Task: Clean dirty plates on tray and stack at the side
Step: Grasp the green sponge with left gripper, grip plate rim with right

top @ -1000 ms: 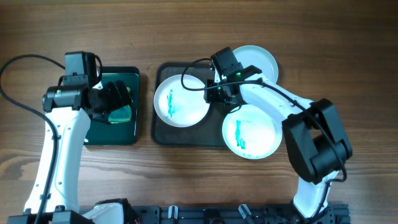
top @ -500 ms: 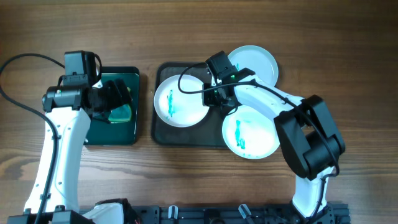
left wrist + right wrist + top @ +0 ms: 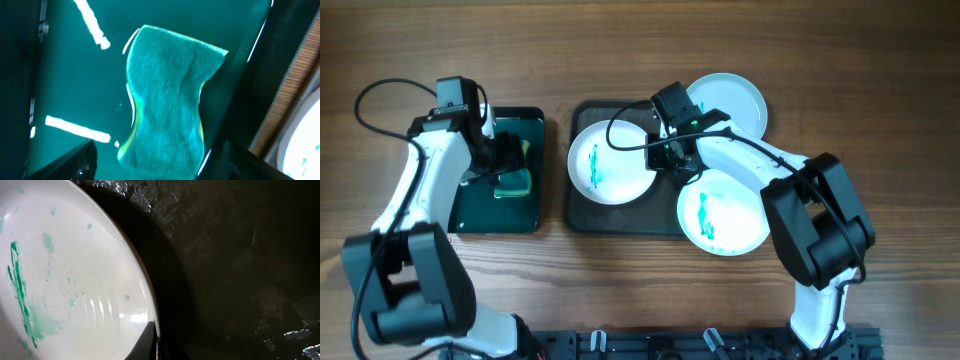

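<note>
A white plate [image 3: 610,165] with a teal smear lies at the left of the dark grey tray [image 3: 582,215]. My right gripper [image 3: 665,156] is shut on its right rim. In the right wrist view one dark finger [image 3: 148,339] lies inside the rim of the plate [image 3: 65,280]; the other finger is lost against the dark tray [image 3: 235,270]. A pale blue smeared plate [image 3: 725,212] overhangs the tray's front right. A second white plate [image 3: 730,100] lies at its back right. My left gripper [image 3: 500,168] is open, its fingers [image 3: 75,162] on either side of a green sponge [image 3: 167,100].
The sponge [image 3: 515,183] lies in a smaller black tray with a green inside [image 3: 505,215], left of the dark grey tray. Bare wooden table [image 3: 880,120] surrounds both trays. Cables run from both arms over the table.
My left arm has swung round and its gripper has shifted slightly over the sponge. My right gripper closed on the plate's rim within the last second and has since held still.
</note>
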Controlling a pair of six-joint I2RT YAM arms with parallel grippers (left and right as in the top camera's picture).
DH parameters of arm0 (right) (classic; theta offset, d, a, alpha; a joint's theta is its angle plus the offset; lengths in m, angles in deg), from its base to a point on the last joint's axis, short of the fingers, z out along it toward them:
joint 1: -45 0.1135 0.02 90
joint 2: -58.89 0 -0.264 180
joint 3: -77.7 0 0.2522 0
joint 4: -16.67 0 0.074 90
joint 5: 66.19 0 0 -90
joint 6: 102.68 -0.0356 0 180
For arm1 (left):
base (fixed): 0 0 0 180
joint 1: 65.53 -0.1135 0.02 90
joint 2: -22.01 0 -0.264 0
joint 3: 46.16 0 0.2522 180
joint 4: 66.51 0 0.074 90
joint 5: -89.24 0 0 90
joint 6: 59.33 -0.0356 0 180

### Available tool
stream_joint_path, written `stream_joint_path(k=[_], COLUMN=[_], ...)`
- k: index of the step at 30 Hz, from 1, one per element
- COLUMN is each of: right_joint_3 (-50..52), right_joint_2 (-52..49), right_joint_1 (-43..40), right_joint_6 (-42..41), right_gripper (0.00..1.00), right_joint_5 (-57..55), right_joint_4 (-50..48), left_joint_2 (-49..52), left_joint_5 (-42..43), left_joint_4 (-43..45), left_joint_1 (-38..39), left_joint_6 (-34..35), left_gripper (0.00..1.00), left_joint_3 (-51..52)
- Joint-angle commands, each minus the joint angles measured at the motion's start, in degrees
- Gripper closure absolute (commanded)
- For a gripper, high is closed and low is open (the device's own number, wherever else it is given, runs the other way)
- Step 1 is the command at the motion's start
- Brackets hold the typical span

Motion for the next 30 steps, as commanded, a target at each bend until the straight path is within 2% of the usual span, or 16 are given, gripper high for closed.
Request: stream_joint_path(k=[1,7,9,11,14,17,18,19,22,26,30], right_joint_3=[-0.31,-0.31,-0.31,-0.31,-0.31,-0.31,-0.31,-0.31,-0.31,-0.31,-0.31], right_joint_2=[-2.32,-2.32,-2.32,-2.32,-2.32,-2.32,-2.32,-2.32,-2.32,-2.29,-2.29], right_joint_1=[0.07,0.07,0.07,0.07,0.07,0.07,0.07,0.07,0.07,0.07,0.02], right_joint_6=[0.13,0.17,0.13,0.17,0.20,0.13,0.15,0.13,0.20,0.24,0.48], right_gripper=[0.96,0.96,0.96,0.96,0.96,0.96,0.96,0.95,0.96,0.96,0.96], right_joint_5=[-1.31,-1.29,-1.29,-1.29,-1.29,-1.29,-1.29,-1.29,-1.29,-0.15,2.45], right_joint_4=[0.26,0.28,0.28,0.28,0.46,0.44,0.44,0.44,0.35,0.55,0.59], left_joint_2=[3.72,8.44,8.63,8.63,8.66,8.66,8.66,8.63,7.89,1.64,-1.66], left_joint_5=[1.55,1.75,4.83,4.79,4.81,4.81,4.81,4.83,4.81,5.99,17.16], left_joint_4=[2.43,6.86,7.26,7.23,8.31,9.86,10.03,10.34,10.08,-1.27,-6.80], left_joint_1=[-0.22,-0.04,-0.04,-0.04,-0.04,-0.04,-0.04,-0.04,-0.07,-0.04,0.72], left_joint_6=[-3.78,-3.98,-5.44,-5.44,-5.42,-5.18,-5.18,-5.01,-3.76,2.60,2.99], left_gripper=[0.29,0.33,0.37,0.47,0.54,0.76,0.92,0.96,0.96,0.96,0.96], left_joint_3=[-0.96,-0.96,-0.96,-0.90,1.27,3.58,3.58,3.56,2.89,-8.68,-15.21])
